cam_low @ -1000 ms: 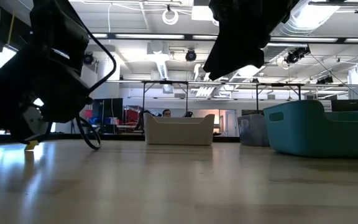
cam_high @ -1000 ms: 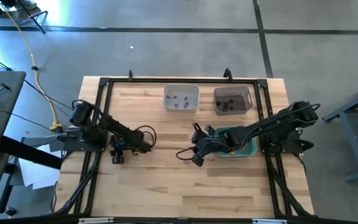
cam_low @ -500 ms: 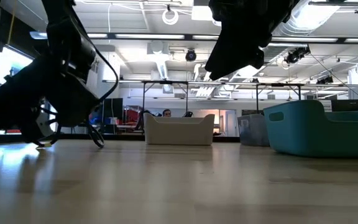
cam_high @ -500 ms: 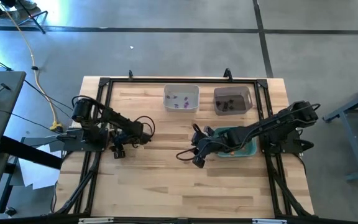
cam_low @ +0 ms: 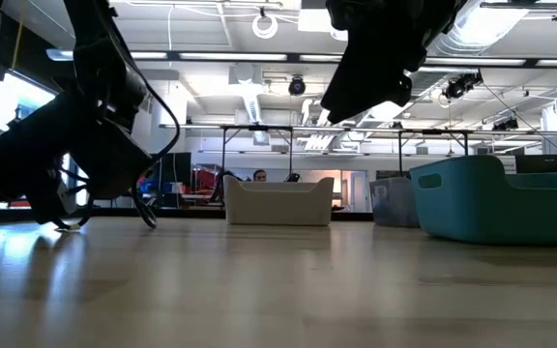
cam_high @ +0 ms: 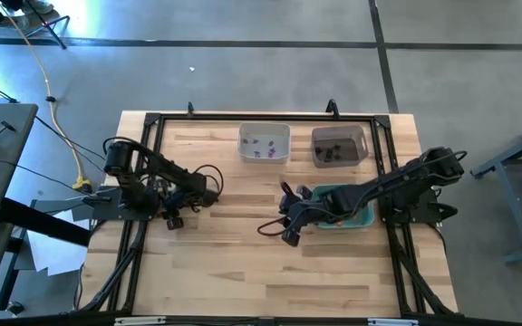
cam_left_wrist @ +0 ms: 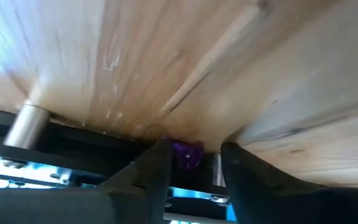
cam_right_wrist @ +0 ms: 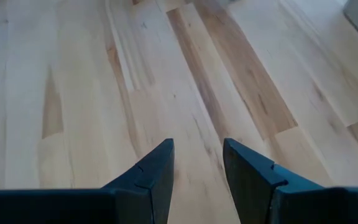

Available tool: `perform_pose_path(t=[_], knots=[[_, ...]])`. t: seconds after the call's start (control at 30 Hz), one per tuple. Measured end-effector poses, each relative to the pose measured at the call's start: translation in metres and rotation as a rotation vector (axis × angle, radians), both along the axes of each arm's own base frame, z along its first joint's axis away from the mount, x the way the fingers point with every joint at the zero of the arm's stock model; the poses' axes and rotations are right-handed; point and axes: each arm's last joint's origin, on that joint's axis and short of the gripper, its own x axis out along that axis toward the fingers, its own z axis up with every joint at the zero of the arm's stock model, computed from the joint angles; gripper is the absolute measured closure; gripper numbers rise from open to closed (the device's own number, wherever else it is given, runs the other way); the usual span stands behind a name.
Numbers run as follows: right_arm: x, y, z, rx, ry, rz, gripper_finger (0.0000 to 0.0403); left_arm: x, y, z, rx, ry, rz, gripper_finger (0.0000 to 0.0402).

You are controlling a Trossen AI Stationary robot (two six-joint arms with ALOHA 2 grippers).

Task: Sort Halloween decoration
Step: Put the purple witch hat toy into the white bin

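Note:
A small purple trinket (cam_left_wrist: 187, 154) of the Halloween decoration lies on the wood at the table's left edge, against the black frame rail. My left gripper (cam_left_wrist: 194, 155) is low over it, open, one fingertip on either side; whether a finger touches it I cannot tell. In the high view this gripper (cam_high: 172, 220) is at the left rail. My right gripper (cam_right_wrist: 197, 155) hangs open over bare wood at mid-table (cam_high: 288, 237), nothing between its fingers.
At the far edge stand a white bin (cam_high: 264, 143) holding purple trinkets and a grey bin (cam_high: 339, 145) holding dark ones. A teal bin (cam_high: 347, 206) sits under my right arm. Black frame rails (cam_high: 143, 181) run along the table's sides. The near half is bare wood.
My left arm has moved a little toward the table's far edge and come slightly lower, and its gripper now sits at the left rail. My right arm has kept still.

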Motion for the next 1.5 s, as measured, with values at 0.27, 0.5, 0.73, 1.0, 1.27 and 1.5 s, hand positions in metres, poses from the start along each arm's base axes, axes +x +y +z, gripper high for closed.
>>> perform_pose_path(t=[0.27,0.5,0.73,1.0,1.27,1.5], knots=[[-0.003,0.009,0.0,0.001,0.0,0.028,0.027,-0.003,0.004,-0.001,0.033,0.017,0.053,0.0385],[-0.003,0.012,0.0,-0.001,0.0,0.038,0.027,-0.003,0.004,-0.002,0.048,0.019,0.051,0.0401],[-0.003,0.012,0.0,-0.001,0.0,0.038,0.027,0.002,0.004,0.0,0.058,0.005,0.055,0.0401],[-0.003,0.011,0.0,0.0,-0.003,0.035,0.027,0.026,0.003,0.009,0.085,-0.075,0.01,0.0401],[-0.003,0.01,0.0,-0.006,-0.005,0.03,0.027,0.058,-0.013,0.023,0.123,-0.21,-0.064,0.0401],[-0.003,0.01,0.0,0.001,-0.006,0.022,0.027,0.1,-0.035,0.048,0.166,-0.433,-0.131,0.0401]])
